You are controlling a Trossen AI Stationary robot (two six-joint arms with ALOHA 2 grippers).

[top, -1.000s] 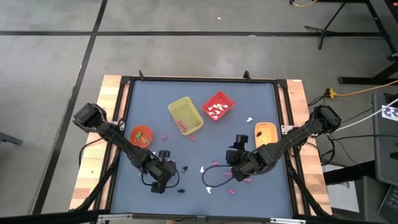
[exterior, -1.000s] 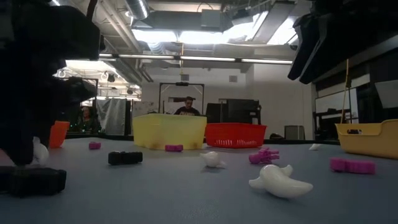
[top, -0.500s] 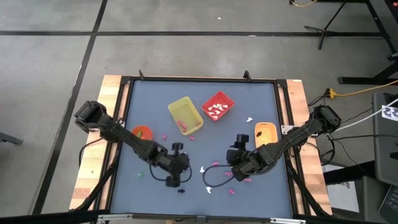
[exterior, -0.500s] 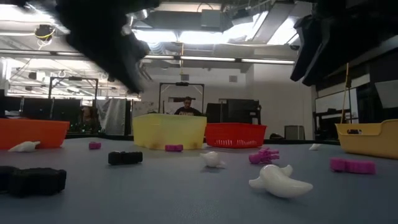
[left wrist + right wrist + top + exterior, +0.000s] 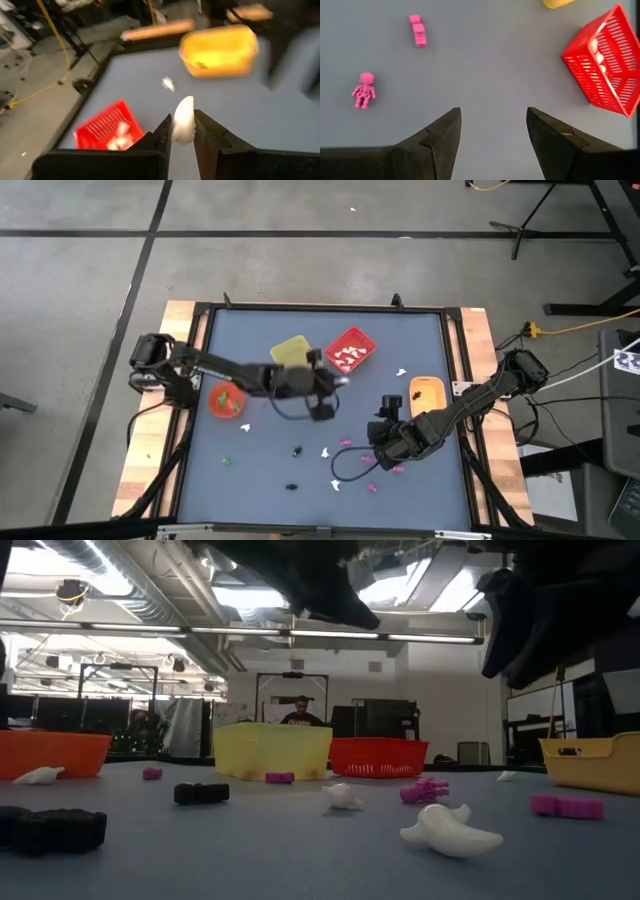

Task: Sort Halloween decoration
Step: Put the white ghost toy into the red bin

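Observation:
My left gripper (image 5: 337,383) hangs over the table's middle, between the yellow bin (image 5: 289,350) and the red bin (image 5: 351,350), shut on a white trinket (image 5: 183,119). My right gripper (image 5: 493,131) stands open above bare table at the near right. A pink skeleton (image 5: 363,90) and a pink block piece (image 5: 418,30) lie ahead of it. More trinkets lie flat on the near half: white (image 5: 326,451), black (image 5: 297,449), pink (image 5: 347,443), green (image 5: 226,461). The red bin holds white pieces (image 5: 119,131). My left gripper pinches the white trinket's lower part (image 5: 183,135) between its two fingers. The trinket's rounded upper end (image 5: 186,104) sticks out past the fingertips. It is lifted clear of the table. The fingers slant a little downward, pointing toward the table's right side.
An orange bowl (image 5: 227,398) with green pieces stands at the left. An orange tray (image 5: 427,393) stands at the right, close behind my right arm. A loose white trinket (image 5: 402,372) lies between the red bin and the tray. A person (image 5: 302,712) stands far behind the table.
My left gripper has risen from the near-left part of the table and swung toward the far edge and the right, up to the bins. It has tipped from pointing steeply down to nearly level.

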